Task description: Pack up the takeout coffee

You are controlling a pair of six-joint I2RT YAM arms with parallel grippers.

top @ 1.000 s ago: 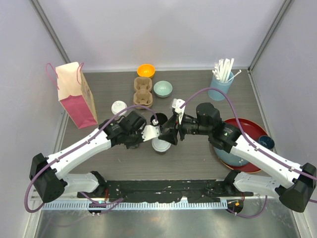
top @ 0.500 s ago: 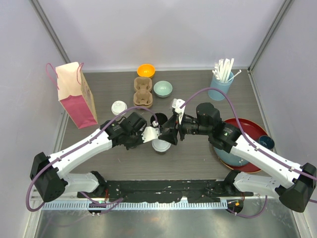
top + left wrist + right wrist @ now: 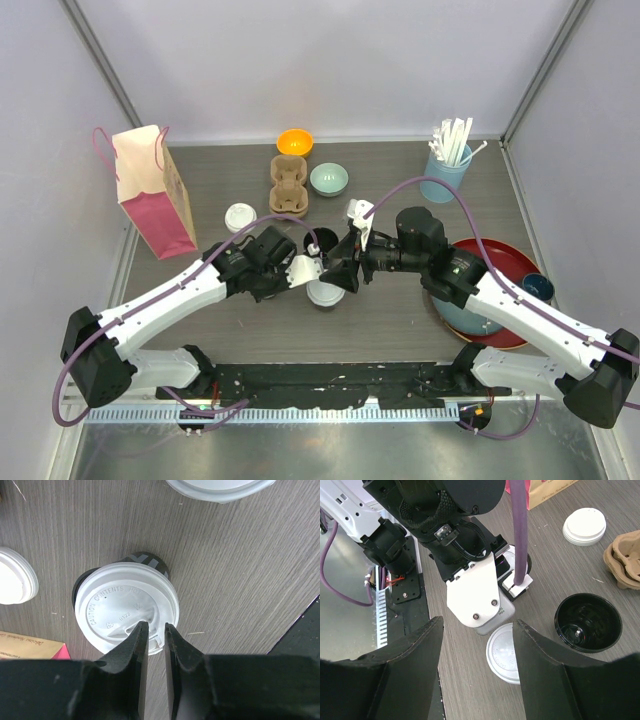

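A black paper cup with a white lid (image 3: 125, 605) stands on the table under my left gripper (image 3: 154, 626). The gripper's fingers are slightly apart and its tips are over the lid's near rim. From above this cup is hidden by the left gripper (image 3: 290, 270). My right gripper (image 3: 477, 630) is open wide above a second white lid (image 3: 504, 653), also seen from above (image 3: 323, 292); I cannot tell if a cup is under it. An open black cup (image 3: 322, 241) without a lid stands just behind. Loose white lids lie to the left.
A cardboard cup carrier (image 3: 289, 185) lies at the back, with an orange bowl (image 3: 294, 142) and a pale green bowl (image 3: 328, 179) near it. A pink paper bag (image 3: 150, 190) stands at the left. A blue tumbler of straws (image 3: 447, 165), a red plate (image 3: 500, 262) and a dark blue mug (image 3: 537, 287) are on the right.
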